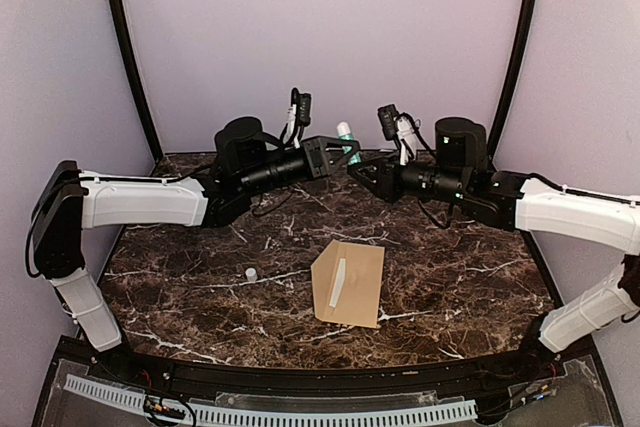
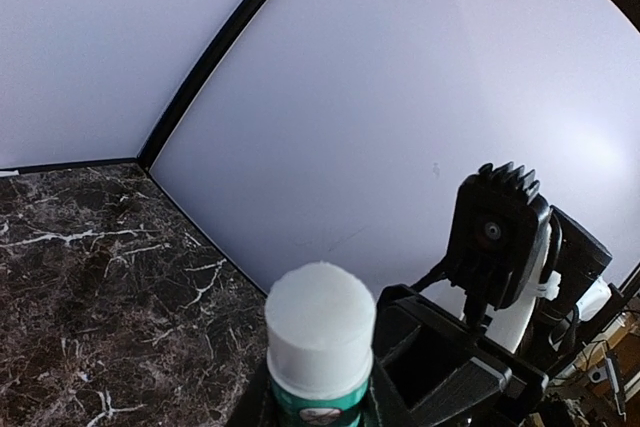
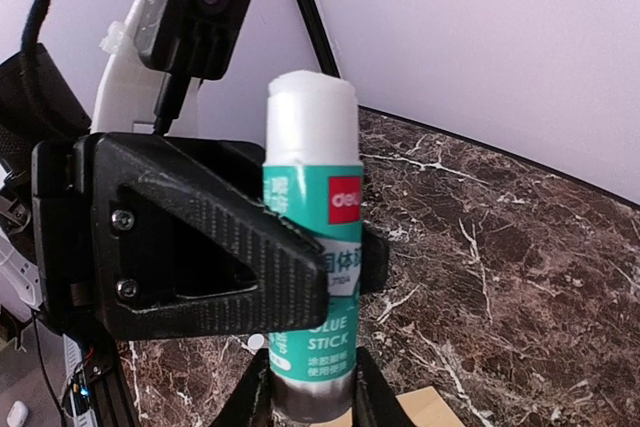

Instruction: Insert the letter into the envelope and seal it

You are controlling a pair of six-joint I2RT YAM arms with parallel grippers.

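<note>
Envelope (image 1: 360, 282) x1, cap (image 1: 250, 273) x1; glue stick (image 3: 312, 147) x1, L + R jaws both clamping it.

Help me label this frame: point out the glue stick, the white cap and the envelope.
glue stick (image 3: 305, 192): right wrist view, teal label.
white cap (image 1: 250, 273): top external view, top.
envelope (image 1: 362, 292): top external view, brown face.

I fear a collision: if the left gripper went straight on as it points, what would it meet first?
Probably the right gripper, just behind the glue stick the left gripper holds; depth unclear.
</note>
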